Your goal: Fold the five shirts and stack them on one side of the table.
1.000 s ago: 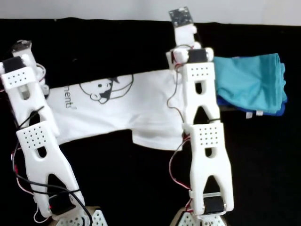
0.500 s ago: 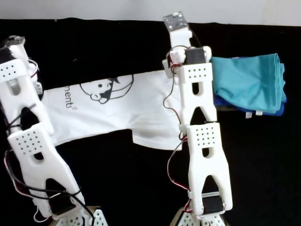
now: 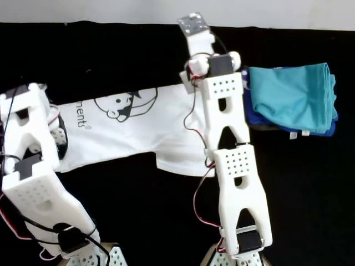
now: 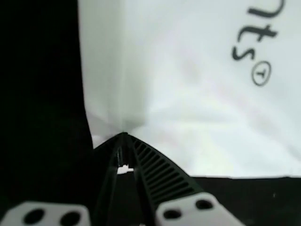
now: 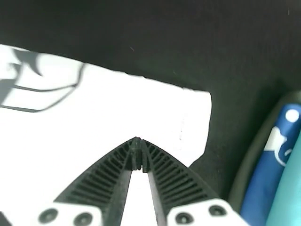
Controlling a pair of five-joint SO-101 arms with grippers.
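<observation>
surface: black cloth (image 3: 138,221) | far edge: pale wall strip (image 3: 111,10)

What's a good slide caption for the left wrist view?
Left gripper pinching the edge of the white shirt on the black table.

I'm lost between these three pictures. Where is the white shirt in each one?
High view: white shirt spread flat across the picture's middle.
Left wrist view: its edge meets the left tool.
Right wrist view: it lies under the right tool.
Shared landmark: its black print, lettering in the left wrist view, drawing in the right, both in the high view.
</observation>
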